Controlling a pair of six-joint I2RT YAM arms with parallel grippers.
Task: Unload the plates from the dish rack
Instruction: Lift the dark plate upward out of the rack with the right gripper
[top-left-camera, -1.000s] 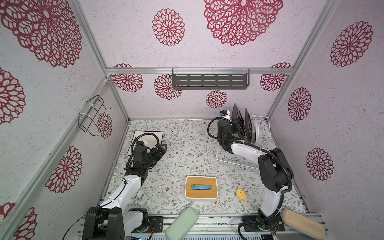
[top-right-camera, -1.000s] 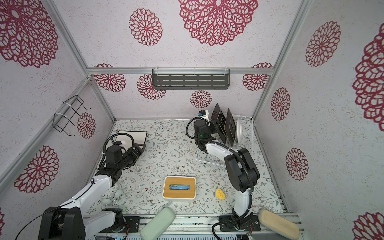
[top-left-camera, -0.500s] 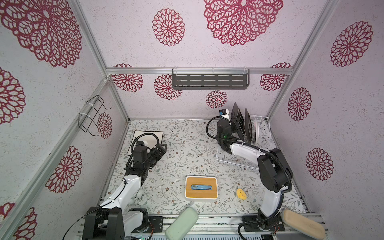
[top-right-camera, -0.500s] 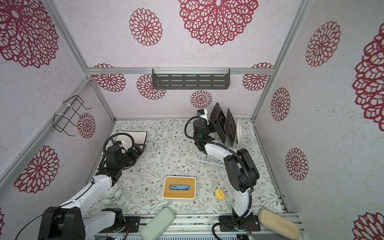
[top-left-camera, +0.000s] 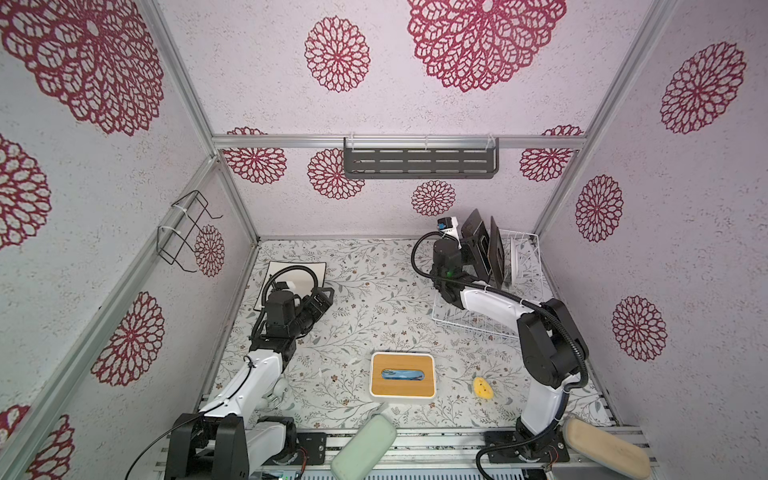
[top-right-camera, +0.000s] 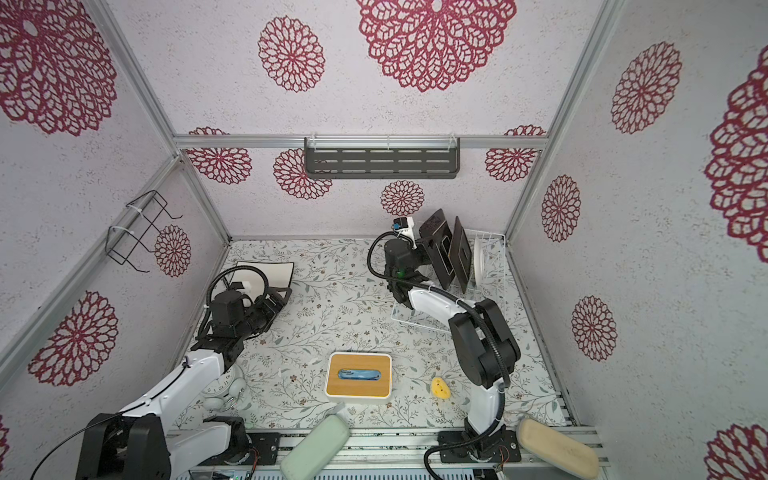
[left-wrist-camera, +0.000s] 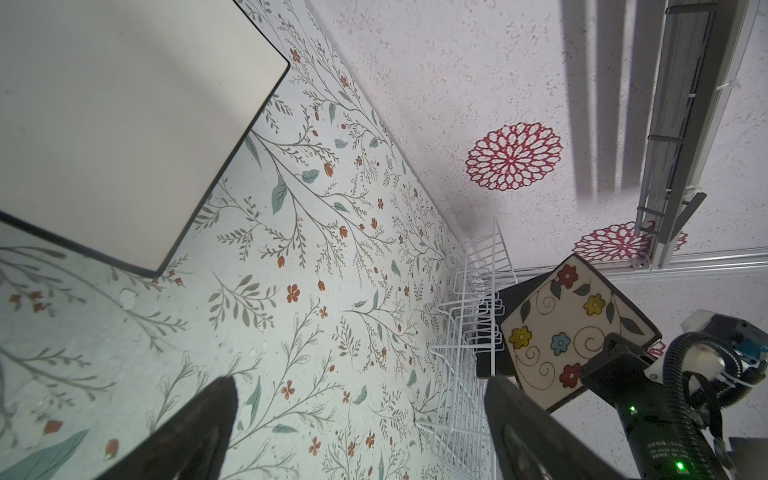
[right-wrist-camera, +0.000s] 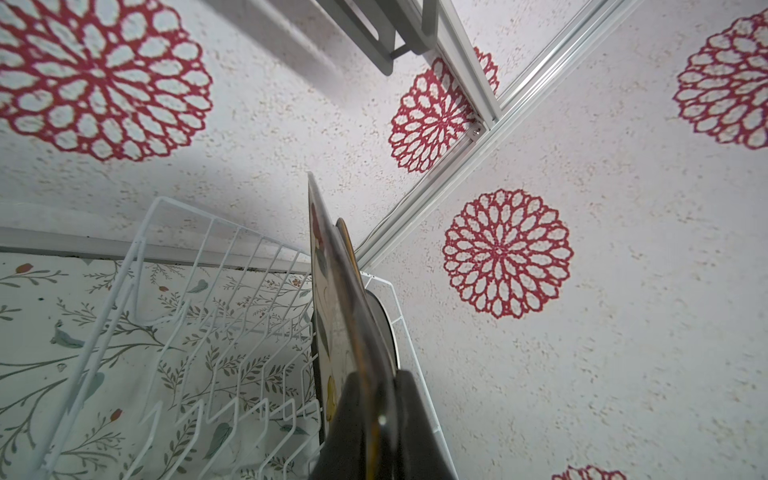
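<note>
Right tool (right-wrist-camera: 380, 399) clamps a dark-backed plate (right-wrist-camera: 332, 299); left tool (left-wrist-camera: 361, 390) gapes wide.

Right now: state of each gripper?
Left gripper: open, holding nothing.
Right gripper: shut on the dark-backed floral square plate.

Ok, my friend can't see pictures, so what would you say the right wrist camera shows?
The right arm's black jaws are shut on the edge of a flower-painted square plate, seen edge-on and upright at the white wire dish rack. Other plates stand right behind it, and the walls have big red flower patterns.
</note>
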